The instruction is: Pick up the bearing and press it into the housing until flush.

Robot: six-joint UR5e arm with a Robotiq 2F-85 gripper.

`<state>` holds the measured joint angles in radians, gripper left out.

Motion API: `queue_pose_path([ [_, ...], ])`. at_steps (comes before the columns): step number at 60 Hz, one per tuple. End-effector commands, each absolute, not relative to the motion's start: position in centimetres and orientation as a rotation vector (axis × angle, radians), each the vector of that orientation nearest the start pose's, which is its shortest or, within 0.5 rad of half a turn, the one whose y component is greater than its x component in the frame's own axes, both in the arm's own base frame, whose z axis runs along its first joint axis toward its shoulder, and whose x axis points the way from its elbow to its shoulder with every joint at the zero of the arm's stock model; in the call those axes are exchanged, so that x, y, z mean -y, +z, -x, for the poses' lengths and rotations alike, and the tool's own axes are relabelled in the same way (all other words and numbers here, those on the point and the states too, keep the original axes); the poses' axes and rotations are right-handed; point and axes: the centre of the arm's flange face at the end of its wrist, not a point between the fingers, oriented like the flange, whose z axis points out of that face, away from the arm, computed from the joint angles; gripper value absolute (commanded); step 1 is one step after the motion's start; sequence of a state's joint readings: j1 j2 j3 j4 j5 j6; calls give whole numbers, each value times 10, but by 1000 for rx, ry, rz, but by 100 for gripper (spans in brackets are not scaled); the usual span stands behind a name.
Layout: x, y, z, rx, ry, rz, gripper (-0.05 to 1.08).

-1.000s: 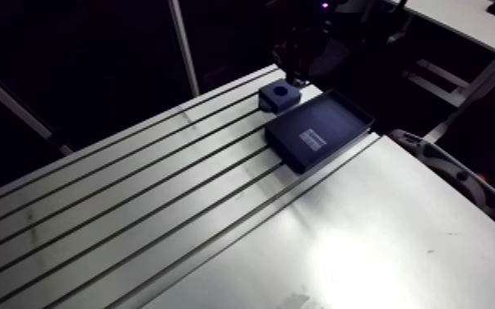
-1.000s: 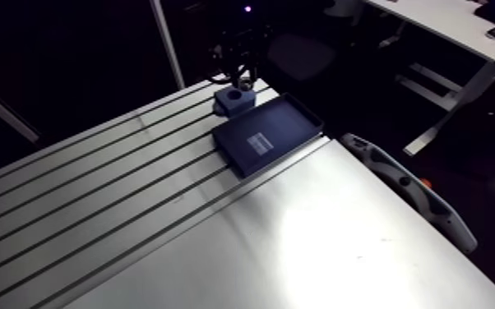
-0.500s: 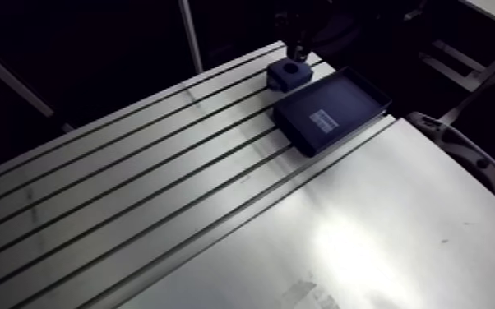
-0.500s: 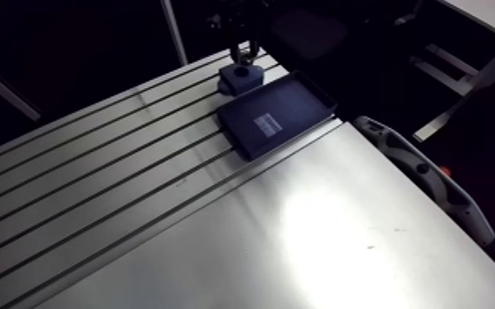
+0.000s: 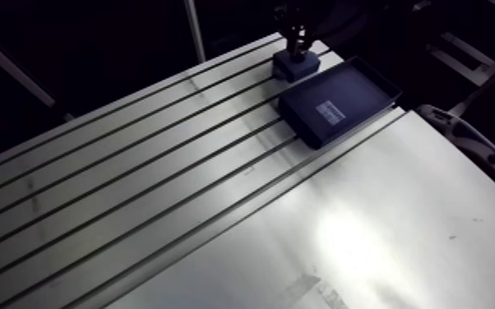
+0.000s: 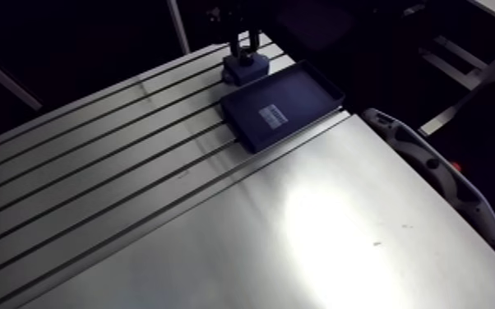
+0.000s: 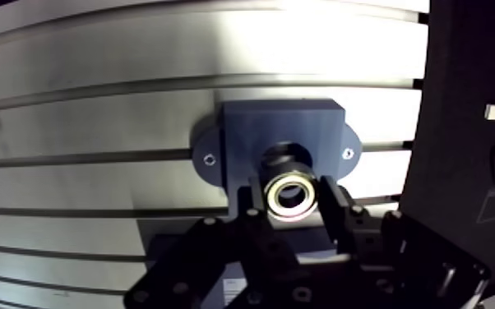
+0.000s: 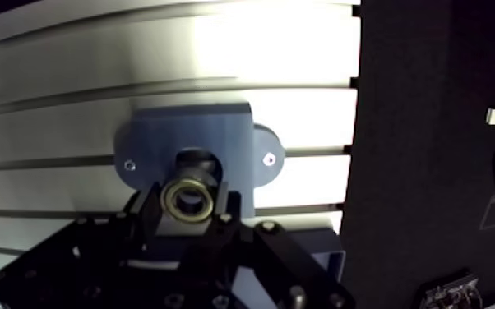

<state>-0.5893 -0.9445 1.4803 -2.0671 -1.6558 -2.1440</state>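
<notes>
In the wrist view a shiny ring-shaped bearing [image 7: 290, 196] is pressed between the two dark fingers of my gripper [image 7: 290, 201], which is shut on it. Just ahead of and under the bearing lies the dark blue housing [image 7: 278, 131], a block with two flanged ears and a round bore [image 7: 284, 154] at its middle. The bearing hangs close above that bore, a little short of it. In the arm view the gripper [image 5: 295, 43] stands right over the housing [image 5: 293, 66] at the table's far edge.
A dark blue shallow tray [image 5: 339, 101] with a white label lies on the slotted table [image 5: 160, 164] right beside the housing. A grey handheld controller [image 6: 432, 177] rests off the table's right edge.
The arm camera has shifted, so the whole scene slid. The gripper has come down closer onto the housing than just before.
</notes>
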Motion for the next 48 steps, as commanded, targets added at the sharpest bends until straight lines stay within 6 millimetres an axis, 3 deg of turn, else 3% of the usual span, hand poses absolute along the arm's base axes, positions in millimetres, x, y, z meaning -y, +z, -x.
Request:
queue_pose_path([
  [1, -276, 199, 639, -3061, 73, -20, 94],
  [48, -273, 190, 645, -3057, 70, -13, 94],
])
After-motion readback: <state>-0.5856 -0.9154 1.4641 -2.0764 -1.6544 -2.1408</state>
